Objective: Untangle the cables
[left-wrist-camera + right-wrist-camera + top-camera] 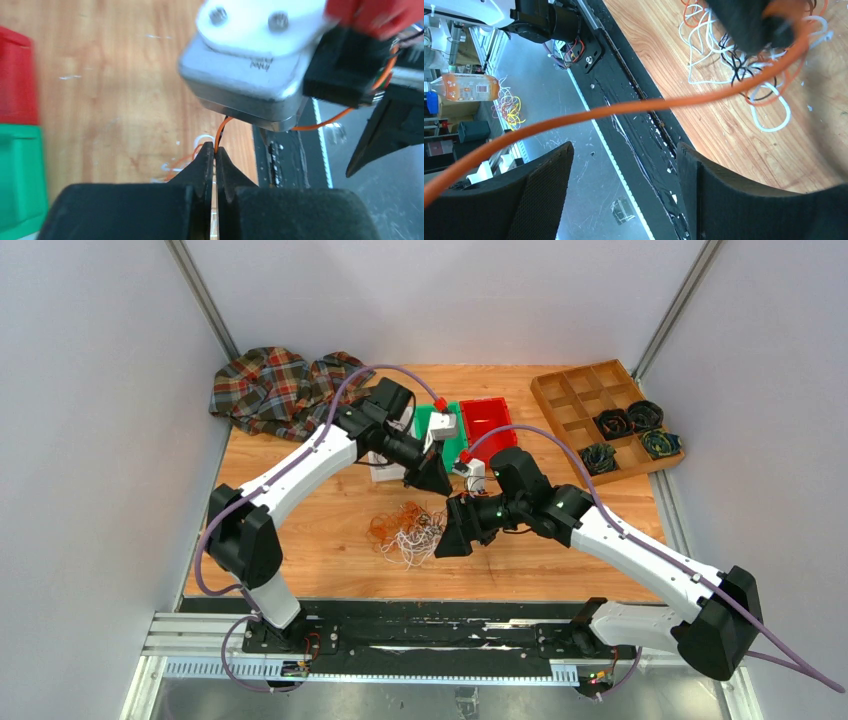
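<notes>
The cables [404,531] were a loose bunch of thin looping strands in orange, white and black. They lay on the wooden table [300,540] just beside the right pincer [449,538] and beneath the tips of the left pincer [437,486].

The left pincer [216,153] was clenched. Its two fingers [200,167] met on an orange strand [218,136] running beside a black one, and the pair rose from its tips. The right pincer [624,150] stood released, with both fingers wide apart. One orange strand [639,106] crossed ahead of its tips, and the rest of the bunch [744,70] lay beyond them on the wood.

There were two arms, two pincers and three strand colours. Three bins sat past the left pincer, one red [487,423], one green and one white [432,426]. Well away from the right pincer was a wooden compartment tray [560,390] holding four dark wound coils [612,424]. One plaid cloth [272,390] lay far to the left pincer's other side.

The single strands could not be counted. In the left wrist view, the blurred silver camera block [250,75] on the other wrist hid where the held strands led. In the right wrist view, a blurred black shape [746,22] covered part of the bunch. I cannot tell whether the crossing orange strand touched the right pincer's fingers.
</notes>
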You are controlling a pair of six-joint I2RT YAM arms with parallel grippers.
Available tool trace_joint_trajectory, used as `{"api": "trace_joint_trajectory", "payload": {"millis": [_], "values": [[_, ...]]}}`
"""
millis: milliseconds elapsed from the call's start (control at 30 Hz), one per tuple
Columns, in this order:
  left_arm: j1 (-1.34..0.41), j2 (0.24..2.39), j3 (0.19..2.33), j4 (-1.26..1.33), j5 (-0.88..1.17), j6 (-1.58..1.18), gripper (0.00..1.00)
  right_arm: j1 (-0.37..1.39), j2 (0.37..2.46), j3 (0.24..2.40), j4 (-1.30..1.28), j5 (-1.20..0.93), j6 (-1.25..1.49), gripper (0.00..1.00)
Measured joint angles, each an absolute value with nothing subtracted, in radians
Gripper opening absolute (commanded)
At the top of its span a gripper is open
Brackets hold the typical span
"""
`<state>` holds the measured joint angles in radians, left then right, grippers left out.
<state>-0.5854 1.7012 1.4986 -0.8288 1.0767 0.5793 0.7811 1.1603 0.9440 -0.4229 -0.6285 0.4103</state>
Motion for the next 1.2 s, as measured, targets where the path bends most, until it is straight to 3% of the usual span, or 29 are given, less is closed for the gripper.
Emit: {"api": "trace_joint_trajectory", "payload": {"millis": [267, 767, 1000, 1200], "values": [[-0.522, 1.570, 1.493, -0.666, 1.001, 0.327, 0.01, 0.781, 1.132, 0.922, -0.408, -0.580, 0.425, 0.83], [-0.435, 1.258, 1.449, -0.968, 1.018, 0.542, 0.01, 0.766, 1.174, 0.997, -0.674, -0.125, 0.373, 0.84], [-0.434, 1.190, 1.449, -0.977, 0.944, 0.535, 0.01, 0.766, 1.197, 1.008, -0.773, 0.013, 0.363, 0.84], [-0.422, 1.090, 1.391, -0.830, 0.879, 0.414, 0.00, 0.766, 1.191, 1.011, -0.823, 0.091, 0.351, 0.84]]}}
